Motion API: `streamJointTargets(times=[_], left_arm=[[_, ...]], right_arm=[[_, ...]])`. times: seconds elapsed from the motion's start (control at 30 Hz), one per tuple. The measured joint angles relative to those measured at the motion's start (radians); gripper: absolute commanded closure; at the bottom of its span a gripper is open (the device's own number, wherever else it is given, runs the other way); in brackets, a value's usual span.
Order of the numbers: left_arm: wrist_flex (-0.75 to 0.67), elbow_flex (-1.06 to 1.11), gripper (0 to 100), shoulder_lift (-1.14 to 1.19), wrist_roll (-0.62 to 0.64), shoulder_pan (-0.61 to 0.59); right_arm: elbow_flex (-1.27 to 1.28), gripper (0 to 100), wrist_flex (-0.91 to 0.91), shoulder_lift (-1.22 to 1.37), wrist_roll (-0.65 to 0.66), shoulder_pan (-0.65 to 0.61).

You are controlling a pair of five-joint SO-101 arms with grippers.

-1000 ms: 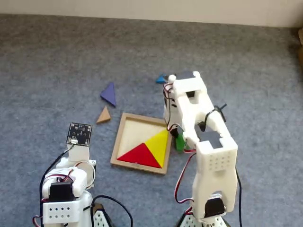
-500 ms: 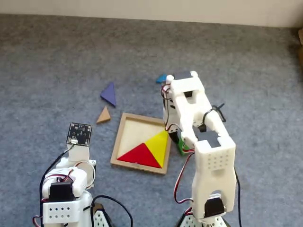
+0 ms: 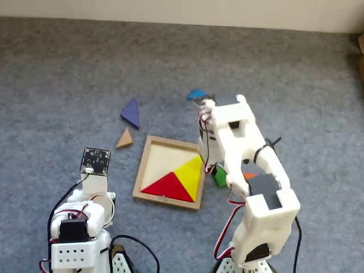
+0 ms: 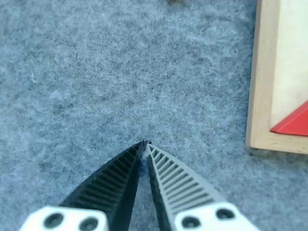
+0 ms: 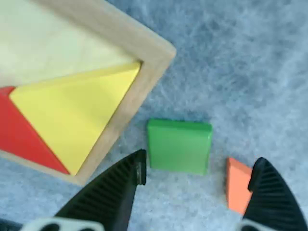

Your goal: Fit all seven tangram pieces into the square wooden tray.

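Wooden tray (image 3: 143,166): 1 | tangram pieces: 7, namely red triangle (image 3: 166,186), yellow triangle (image 3: 190,172), purple triangle (image 3: 131,113), tan triangle (image 3: 124,138), blue piece (image 3: 197,94), green square (image 3: 219,176), orange piece (image 5: 239,185) | robot arms (image 3: 245,152): 2

I see grey carpet (image 3: 68,68) over the whole work surface. It lies directly beneath my left gripper (image 4: 146,144) and my right gripper (image 5: 199,168), with coarse, fuzzy fibres close under both. Far beyond both grippers, well apart from either, a pale wall strip (image 3: 170,11) borders the carpet's far edge
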Motion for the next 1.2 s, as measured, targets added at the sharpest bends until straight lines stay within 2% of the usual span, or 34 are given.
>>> streamJointTargets(times=[0.3,0.7,0.97,1.2], left_arm=[[0.000,0.000,99,0.000,0.000,0.000],[0.000,0.000,99,0.000,0.000,0.000],[0.000,0.000,99,0.000,0.000,0.000],[0.000,0.000,99,0.000,0.000,0.000]], right_arm=[[0.080,67.0,-0.107,-0.002,0.040,-0.003],[0.121,67.0,-0.117,0.021,0.040,-0.049],[0.104,80.3,-0.112,0.046,0.040,-0.046],[0.103,85.4,-0.117,0.034,0.040,-0.018]])
